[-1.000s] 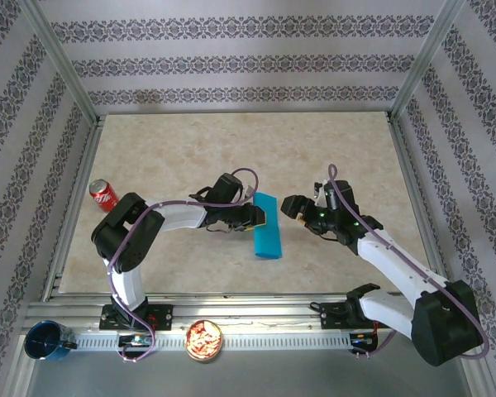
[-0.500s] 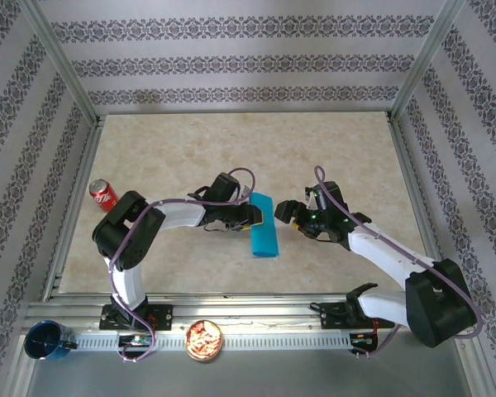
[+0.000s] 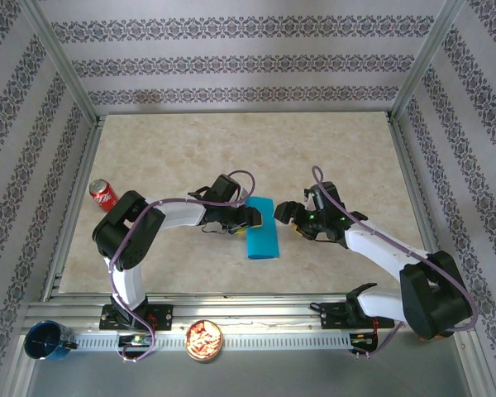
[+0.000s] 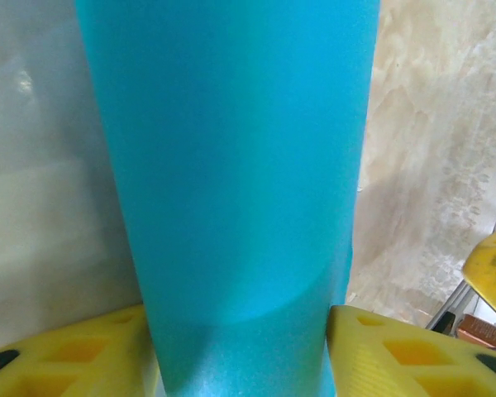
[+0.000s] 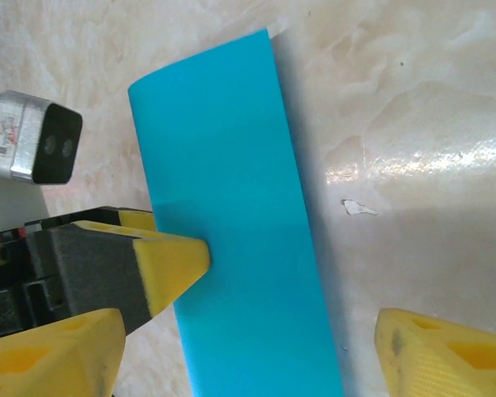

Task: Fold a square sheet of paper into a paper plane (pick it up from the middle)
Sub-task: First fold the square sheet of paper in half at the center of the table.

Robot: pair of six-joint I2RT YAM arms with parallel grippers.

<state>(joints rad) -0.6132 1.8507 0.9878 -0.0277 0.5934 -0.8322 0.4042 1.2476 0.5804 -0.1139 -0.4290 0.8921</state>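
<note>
Square sheet of paper [image 3: 263,236]: lay near the middle of the table [image 3: 231,141], between the two grippers, already doubled into a narrow oblong with squared ends. Showed no pointed nose, no wings, no centre crease; judged an early stage, with most of the folding left to do. Looked thin, smooth and matt, plain turquoise, one fold seemingly soft and rounded rather than pressed sharp. Rested on a glossy, marble-patterned beige surface. Left gripper [image 3: 252,217]: had the strip running between its blocky yellow fingers [image 4: 66,360], one tip touching the paper's edge; could not tell whether clamped or let go. Right gripper [image 3: 283,213]: stood wide open at the strip's right side, clear of the paper.
</note>
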